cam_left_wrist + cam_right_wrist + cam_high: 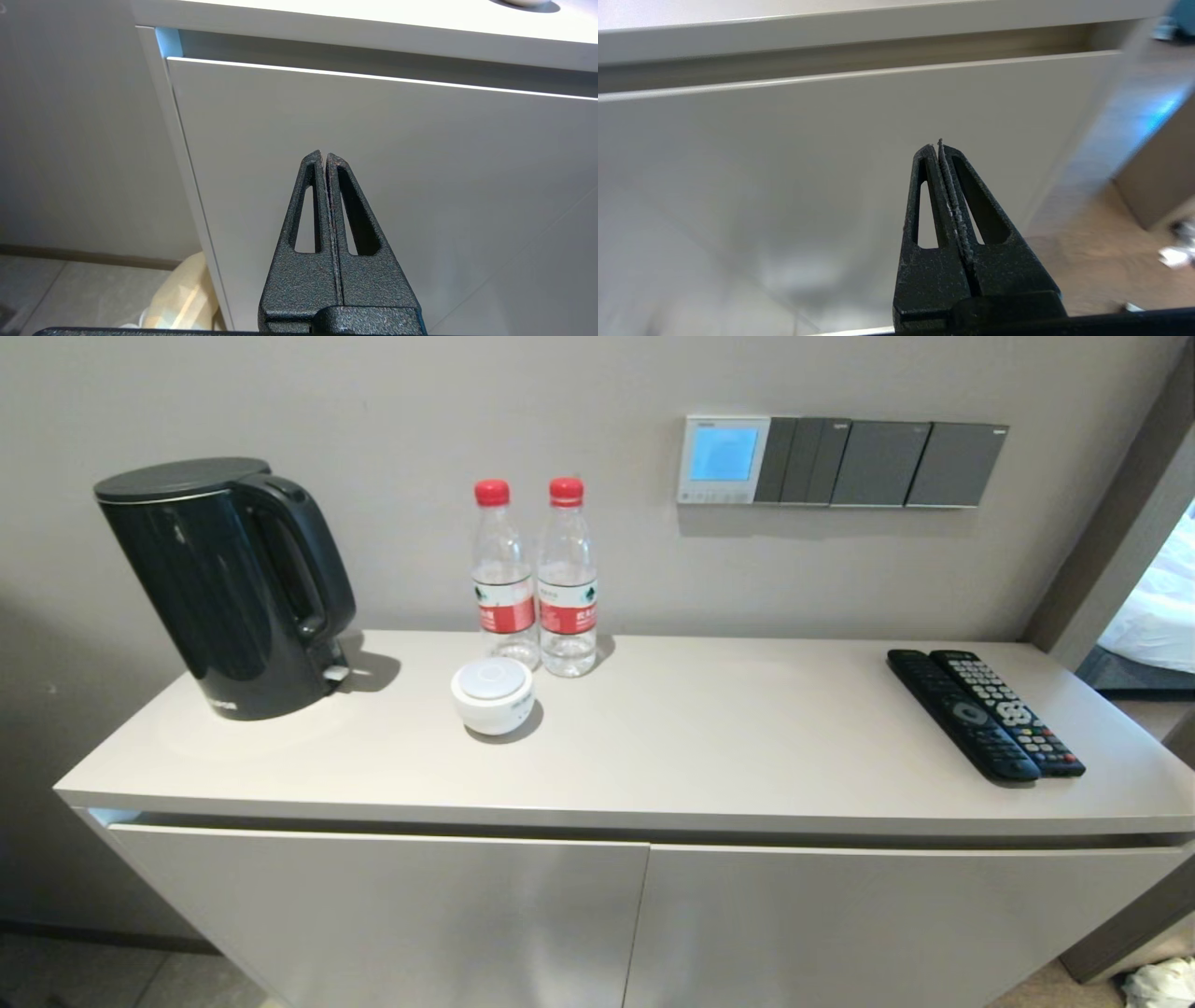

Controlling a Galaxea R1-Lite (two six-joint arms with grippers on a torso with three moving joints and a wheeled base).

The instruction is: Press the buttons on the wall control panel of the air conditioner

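The air conditioner's wall control panel [724, 459] is a small white-framed thermostat with a light-blue screen, on the wall above the cabinet. Its buttons [715, 497] are a row of tiny pale keys along its lower edge. Neither arm shows in the head view. My left gripper [324, 156] is shut and empty, low in front of the cabinet's left door. My right gripper [936, 145] is shut and empty, low in front of the cabinet's right door. Both are far below the panel.
Dark grey switch plates [882, 463] sit right of the panel. On the cabinet top [709, 747] stand a black kettle [224, 583], two water bottles [534, 579], a white round jar [492, 694] and two remotes [985, 711]. A doorway opens at the right.
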